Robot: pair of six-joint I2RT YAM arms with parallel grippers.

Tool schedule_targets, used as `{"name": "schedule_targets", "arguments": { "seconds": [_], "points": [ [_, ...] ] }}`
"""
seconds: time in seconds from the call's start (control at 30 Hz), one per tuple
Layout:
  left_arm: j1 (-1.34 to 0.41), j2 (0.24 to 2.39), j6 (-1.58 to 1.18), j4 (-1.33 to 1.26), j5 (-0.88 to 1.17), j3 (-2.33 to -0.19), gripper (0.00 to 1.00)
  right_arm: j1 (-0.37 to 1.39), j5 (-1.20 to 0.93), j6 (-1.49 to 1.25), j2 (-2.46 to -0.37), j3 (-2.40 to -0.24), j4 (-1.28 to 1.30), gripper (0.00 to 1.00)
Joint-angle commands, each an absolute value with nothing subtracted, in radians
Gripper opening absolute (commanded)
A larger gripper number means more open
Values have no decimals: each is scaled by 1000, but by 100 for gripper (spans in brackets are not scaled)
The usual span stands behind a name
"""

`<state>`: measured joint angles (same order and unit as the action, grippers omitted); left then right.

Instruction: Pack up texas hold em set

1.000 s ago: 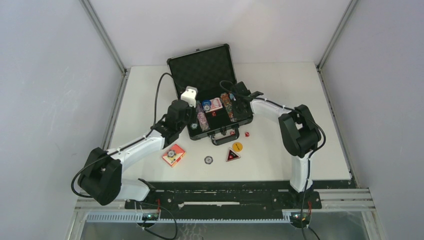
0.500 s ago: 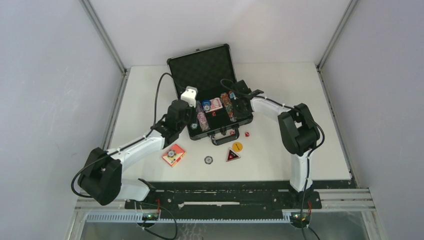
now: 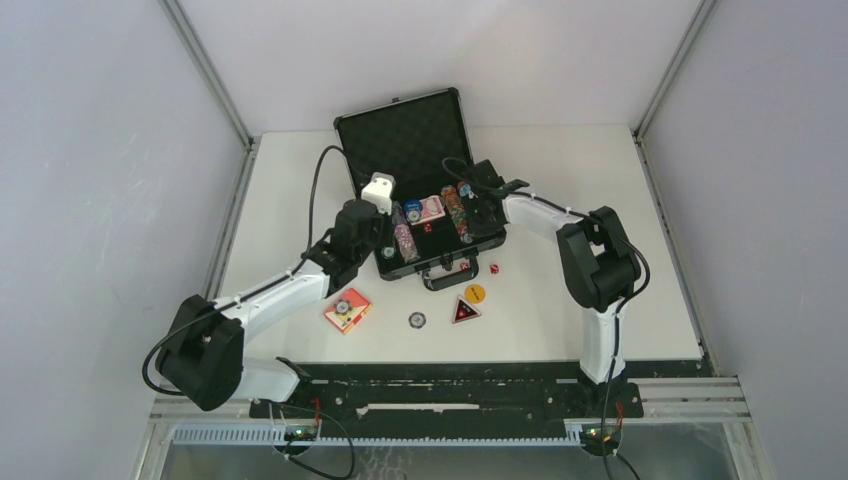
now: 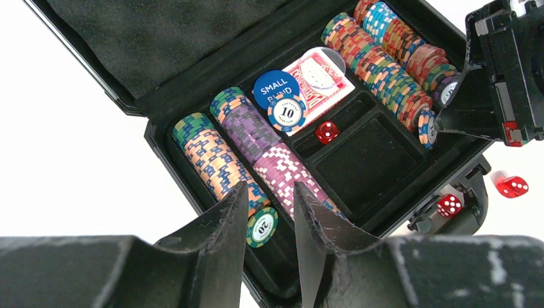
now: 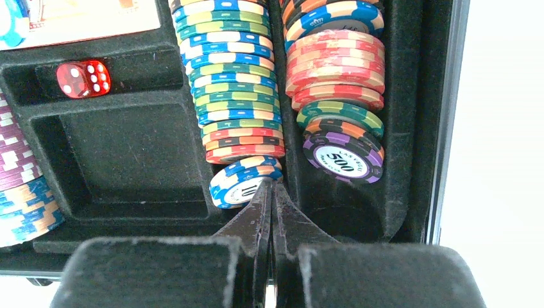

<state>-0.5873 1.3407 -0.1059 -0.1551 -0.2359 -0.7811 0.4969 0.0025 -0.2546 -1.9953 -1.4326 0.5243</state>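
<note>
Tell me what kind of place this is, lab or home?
Most likely a lab robot test cell: plain grey wall panels on metal frame posts enclose a white table, with the left arm and right arm bolted to a mounting rail.

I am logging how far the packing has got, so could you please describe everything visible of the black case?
The case is a hard black briefcase with pale metal-looking edges, lying open at the far middle of the white table, lid propped up and back. Black foam lines it. Its tray holds four rows of chips, a red card box, one red die and an empty well. The handle faces the arms. The shut right gripper reaches into it, against a tilted chip.
</note>
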Motion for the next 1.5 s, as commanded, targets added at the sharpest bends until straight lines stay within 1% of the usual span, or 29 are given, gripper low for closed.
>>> {"name": "schedule_targets", "arguments": {
  "seconds": [0.0, 0.27, 0.57, 0.87, 1.13, 1.47],
  "points": [
    [-595, 1308, -103, -185, -262, -762, 37, 493, -18, -254, -2013, -1476, 395, 0],
    [-594, 1312, -101, -185, -262, -764, 37, 478, 9, -241, -1997, -1514, 417, 0],
    [-594, 1306, -108, -184, -244, -763, 37, 485, 28, -242, -1905, -1441, 417, 0],
    [-594, 1295, -113, -185, -236, -761, 37, 515, 41, -245, -1855, -1376, 419, 0],
    [-594, 1293, -112, -187, -241, -758, 37, 552, -2, -236, -1863, -1349, 437, 0],
    [-594, 1303, -110, -187, -240, -762, 37, 547, -33, -253, -1905, -1327, 406, 0]
  ]
}}
